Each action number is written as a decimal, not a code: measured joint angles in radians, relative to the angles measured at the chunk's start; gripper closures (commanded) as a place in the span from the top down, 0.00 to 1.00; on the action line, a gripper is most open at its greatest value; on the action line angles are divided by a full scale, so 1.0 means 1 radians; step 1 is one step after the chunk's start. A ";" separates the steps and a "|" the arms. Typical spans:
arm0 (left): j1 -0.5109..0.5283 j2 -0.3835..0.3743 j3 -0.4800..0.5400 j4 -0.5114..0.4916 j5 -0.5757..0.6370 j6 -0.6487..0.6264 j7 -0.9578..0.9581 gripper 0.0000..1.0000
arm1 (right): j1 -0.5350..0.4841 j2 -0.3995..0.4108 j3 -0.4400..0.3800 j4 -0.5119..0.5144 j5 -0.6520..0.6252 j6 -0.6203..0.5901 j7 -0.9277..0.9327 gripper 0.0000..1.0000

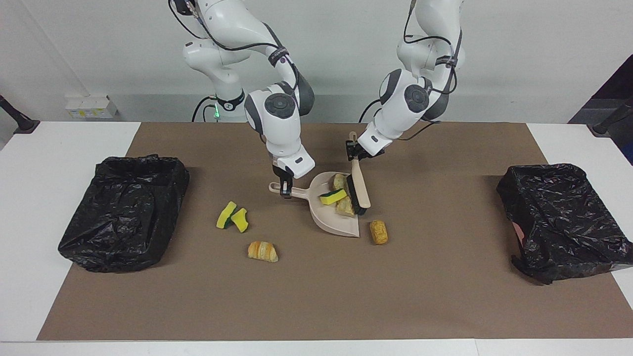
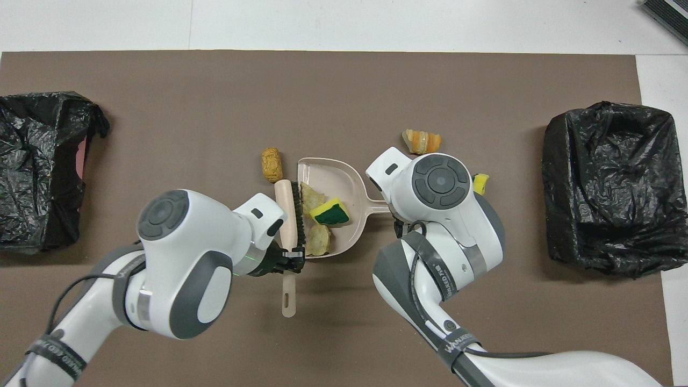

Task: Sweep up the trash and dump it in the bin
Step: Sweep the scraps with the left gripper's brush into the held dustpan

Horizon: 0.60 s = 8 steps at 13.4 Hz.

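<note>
Overhead view: left gripper (image 2: 287,262) clamped on brush (image 2: 289,215) handle, bristles pressed against dustpan (image 2: 344,177) mouth. Right gripper (image 1: 284,190) closed on dustpan handle. Inside pan, just beside bristles: sponge wedge (image 2: 329,212) between two bread chunks (image 2: 318,238). Bun (image 2: 271,164) lay on mat (image 2: 344,97) just outside pan lip, off brush tip. Croissant (image 2: 422,141) and two sponge wedges (image 1: 232,216) lay near right gripper, toward black bin (image 2: 607,183).
</note>
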 measured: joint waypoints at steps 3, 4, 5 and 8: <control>0.110 -0.062 0.012 0.039 0.146 -0.099 0.013 0.00 | 0.001 0.001 0.000 0.000 0.000 0.002 0.000 0.00; 0.134 -0.062 0.014 0.046 0.236 -0.097 0.041 0.00 | 0.001 0.001 0.000 0.000 0.000 0.003 0.000 0.00; 0.158 -0.046 0.015 0.064 0.310 -0.096 0.095 0.00 | 0.001 0.001 0.000 0.000 0.000 0.003 0.000 0.00; 0.183 0.133 0.015 0.198 0.440 -0.069 0.192 0.00 | 0.001 0.001 0.000 0.000 0.000 0.004 0.001 0.00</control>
